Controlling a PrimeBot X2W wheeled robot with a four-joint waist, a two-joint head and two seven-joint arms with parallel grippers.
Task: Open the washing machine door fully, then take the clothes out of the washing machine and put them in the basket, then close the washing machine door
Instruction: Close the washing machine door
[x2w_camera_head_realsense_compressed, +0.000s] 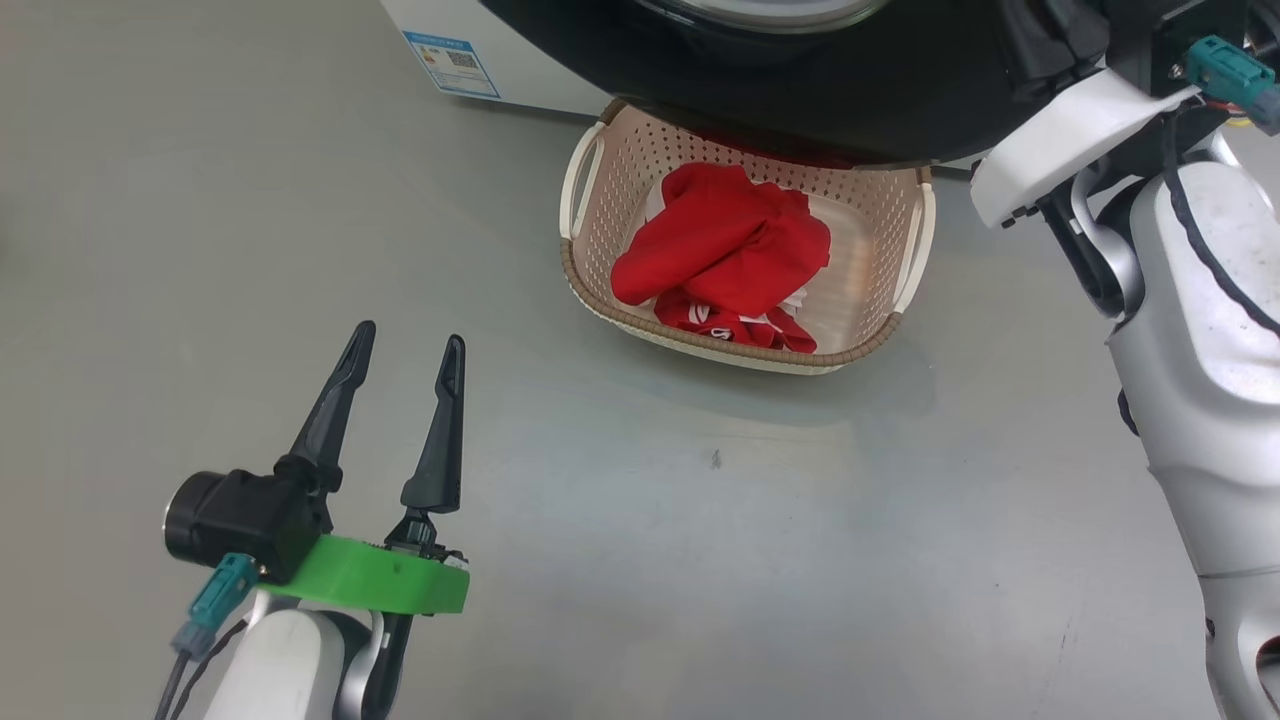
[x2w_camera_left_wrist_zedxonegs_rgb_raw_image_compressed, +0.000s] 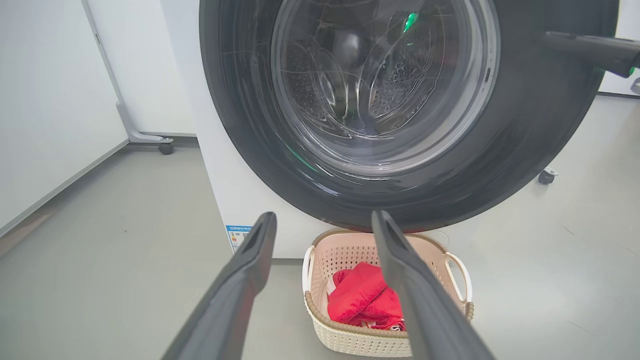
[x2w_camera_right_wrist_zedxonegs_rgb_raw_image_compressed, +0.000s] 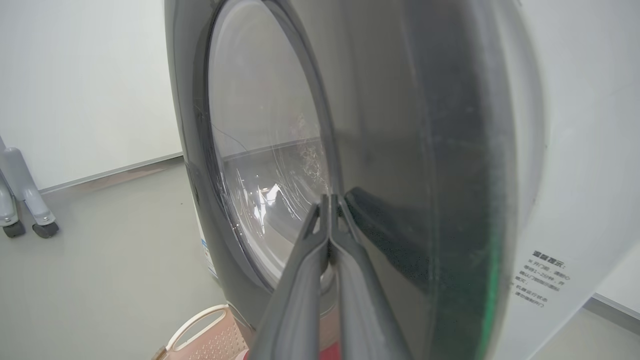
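The washing machine door (x2w_camera_left_wrist_zedxonegs_rgb_raw_image_compressed: 525, 150) lies close against the front of the white washing machine (x2w_camera_head_realsense_compressed: 540, 70). Its wide glossy black rim surrounds the bulging glass, through which the steel drum shows in the left wrist view. Whether the door is latched cannot be told.

The right gripper (x2w_camera_right_wrist_zedxonegs_rgb_raw_image_compressed: 330, 200) has its jaws pressed together with nothing between them. Their tips rest against the black rim just beside the edge of the glass, and a dark reflection of the fingers meets them there. In the left wrist view this gripper lies across the upper right of the rim. Small printed text (x2w_camera_right_wrist_zedxonegs_rgb_raw_image_compressed: 542, 280) sits on the white panel past the door's edge.

The cream basket (x2w_camera_head_realsense_compressed: 640, 160) stands on the grey floor (x2w_camera_head_realsense_compressed: 200, 250) directly below the door, its far end tucked under the rim's overhang. The red clothes (x2w_camera_head_realsense_compressed: 730, 240) lie bunched inside it, with a white-striped piece showing at the near side.

The left gripper (x2w_camera_head_realsense_compressed: 410, 335) hovers above the floor, to the left of the basket and well apart from it. Its jaws are spread and hold nothing, pointing towards the machine. A blue sticker (x2w_camera_head_realsense_compressed: 452, 62) sits low on the machine's front, left of the basket.
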